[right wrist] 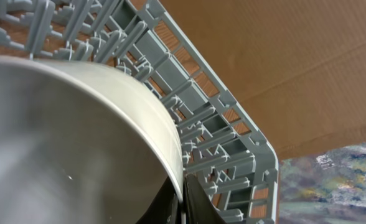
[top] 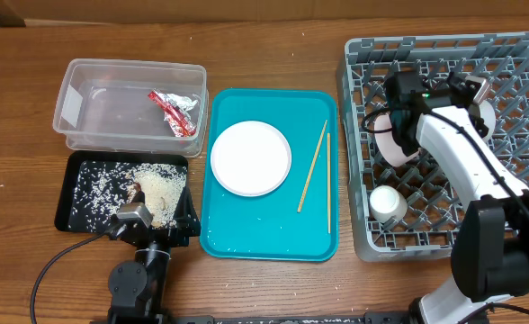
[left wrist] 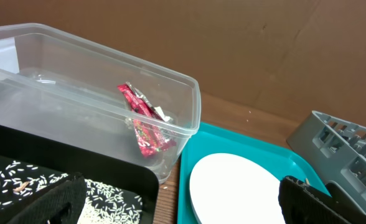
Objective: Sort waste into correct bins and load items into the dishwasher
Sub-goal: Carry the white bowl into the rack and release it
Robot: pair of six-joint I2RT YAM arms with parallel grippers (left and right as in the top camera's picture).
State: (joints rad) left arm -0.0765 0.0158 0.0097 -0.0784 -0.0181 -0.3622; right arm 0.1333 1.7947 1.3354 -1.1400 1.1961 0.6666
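My right gripper [top: 401, 115] is over the grey dish rack [top: 516, 54] and is shut on the rim of a white bowl [top: 393, 146]. The wrist view shows its fingers [right wrist: 183, 202] pinching the bowl's edge [right wrist: 77, 137] above the rack's pegs [right wrist: 220, 130]. A small white cup [top: 389, 203] stands in the rack's front left. The plate [top: 250, 157] and two chopsticks [top: 315, 166] lie on the teal tray [top: 269, 236]. The red wrapper [top: 174, 112] lies in the clear tub [top: 85, 81]. Rice and scraps [top: 156, 189] lie in the black tray [top: 80, 193]. My left gripper [left wrist: 183, 211] is open and empty, well above the black tray. I cannot make out the tissue.
The left wrist view shows the clear tub [left wrist: 189, 93] with the wrapper [left wrist: 144, 124], the black tray's corner [left wrist: 127, 174], the plate [left wrist: 233, 186] and the rack's corner [left wrist: 345, 143]. Brown cardboard stands behind the table. A few rice grains lie on the teal tray.
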